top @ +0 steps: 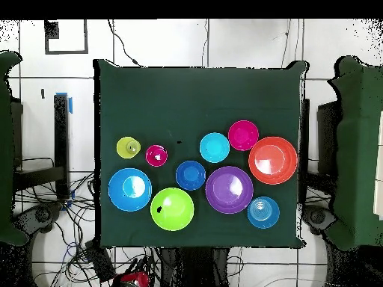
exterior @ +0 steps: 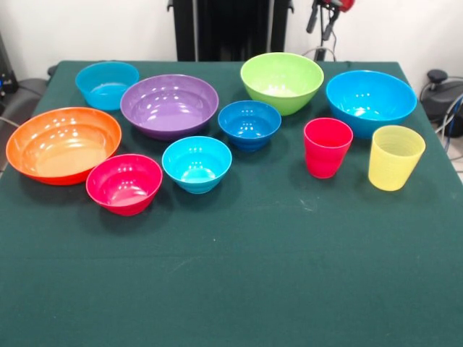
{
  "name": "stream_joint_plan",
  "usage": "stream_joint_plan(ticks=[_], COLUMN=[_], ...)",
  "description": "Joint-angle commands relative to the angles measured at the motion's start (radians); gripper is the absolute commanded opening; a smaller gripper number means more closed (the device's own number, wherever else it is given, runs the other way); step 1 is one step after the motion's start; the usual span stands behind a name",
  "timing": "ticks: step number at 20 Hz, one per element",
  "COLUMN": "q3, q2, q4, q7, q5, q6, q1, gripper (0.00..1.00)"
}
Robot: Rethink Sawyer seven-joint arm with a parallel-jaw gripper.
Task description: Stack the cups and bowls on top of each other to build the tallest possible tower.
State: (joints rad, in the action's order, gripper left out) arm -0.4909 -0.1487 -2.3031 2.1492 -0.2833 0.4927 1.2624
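Eight bowls (exterior: 169,105) and two cups (exterior: 327,147) I log unstacked on counter (exterior: 231,275); end effector (exterior: 327,18) at one o'clock, grip state open.

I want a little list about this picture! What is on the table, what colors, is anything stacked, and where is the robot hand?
table: green cloth
bowls: eight, all upright, none stacked
bowl colors: orange bowl, purple bowl, green bowl, pink bowl, four blue ones
cups: red cup beside yellow cup, apart
tower: not started
robot hand: gripper up at the top edge, behind the table, holding nothing
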Motion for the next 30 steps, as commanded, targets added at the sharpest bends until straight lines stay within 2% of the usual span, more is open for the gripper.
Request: stream_joint_plan(ticks=[1,13,30], q3=[0.213,0.222,0.248], q2=[-0.136,-0.043,-0.002], q4=[-0.043,0.010,0.076], q7=[0.124,0.116,0.101], q5=[0.223,0.184,0.179], q6=[-0.147,-0.091,-0.075], q1=[-0.379,-0.379,-0.404], gripper=[1.00,1.00,1.00])
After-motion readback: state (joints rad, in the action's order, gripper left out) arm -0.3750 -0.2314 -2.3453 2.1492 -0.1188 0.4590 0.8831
